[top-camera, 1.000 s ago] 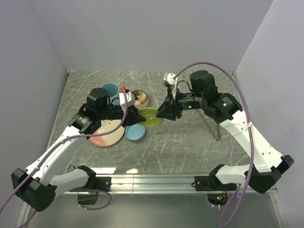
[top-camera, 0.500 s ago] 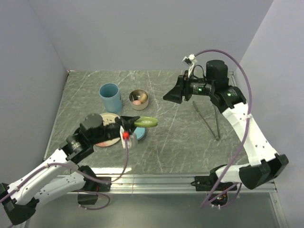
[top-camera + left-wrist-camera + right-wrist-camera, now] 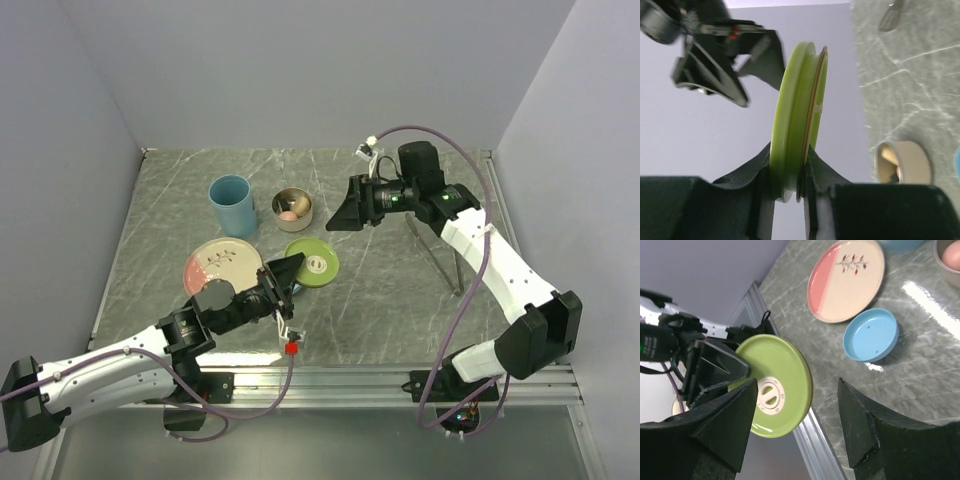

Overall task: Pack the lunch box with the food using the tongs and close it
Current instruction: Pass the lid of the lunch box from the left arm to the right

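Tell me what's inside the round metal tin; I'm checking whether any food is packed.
Inside the metal tin, pale beige and pinkish food pieces show. Its wall hides the bottom, so their count cannot be told.

Robot lab test cell, not a home. Grey marble-look table boxed in by plain pale walls at its left, far and right edges. Aluminium rail along the near edge, two arm bases bolted there, loose purple cables trailing.
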